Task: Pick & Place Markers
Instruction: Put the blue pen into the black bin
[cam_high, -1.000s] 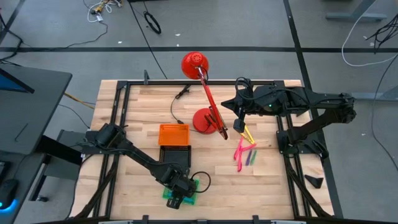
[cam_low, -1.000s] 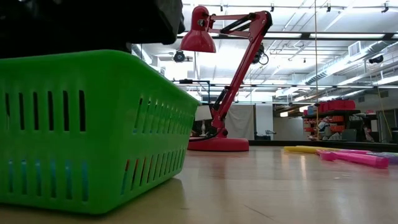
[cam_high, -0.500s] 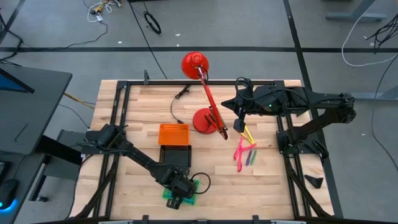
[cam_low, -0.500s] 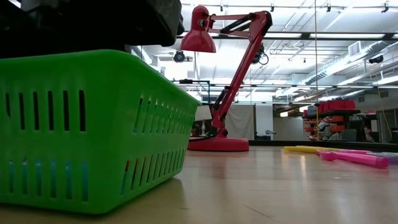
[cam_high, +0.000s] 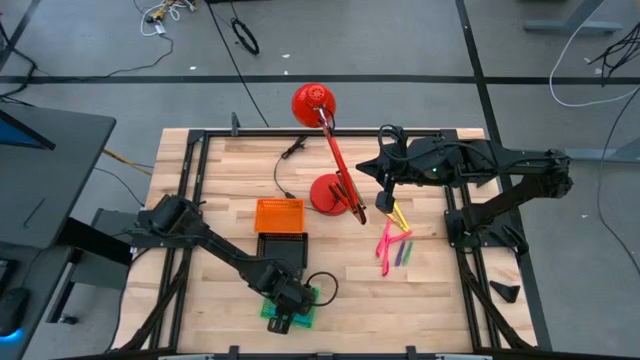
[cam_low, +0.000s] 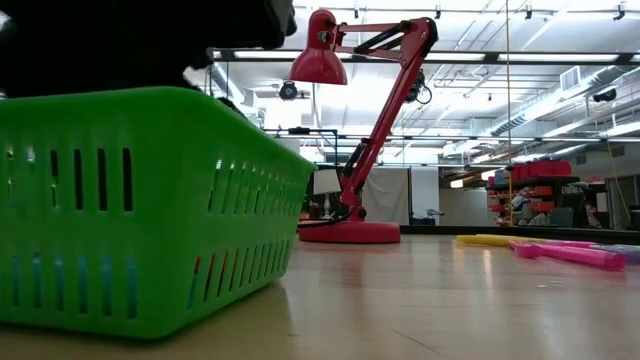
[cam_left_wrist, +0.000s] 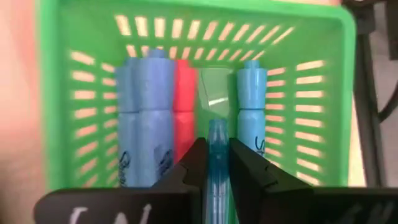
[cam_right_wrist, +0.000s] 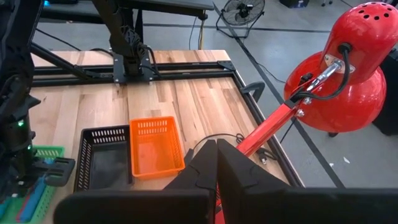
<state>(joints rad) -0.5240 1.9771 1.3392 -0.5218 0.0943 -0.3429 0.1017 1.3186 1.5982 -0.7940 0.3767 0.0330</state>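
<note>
My left gripper hangs over the green tray near the table's near edge, shut on a blue marker. In the left wrist view, several blue markers and a red one lie on the green tray's floor. More markers, pink, yellow and green, lie loose on the table's right half. They also show low at the right in the low view. My right gripper is shut and hovers at the far end of that loose pile, beside the lamp's base. My left gripper pinches the blue marker between its two fingers, coming from above and pointing down into the tray. The marker lies along the fingers, and its free end sticks out past the fingertips toward the tray's floor. Whether that end touches the floor, I cannot tell.
A red desk lamp stands mid-table, its base close to my right gripper. An orange tray and a black tray sit just beyond the green one. Bare wood lies between the trays and the loose markers.
In the low view the green tray has shifted a little to the left and sits slightly lower in the picture. The dark left gripper above it has moved slightly. The right arm has kept still.
</note>
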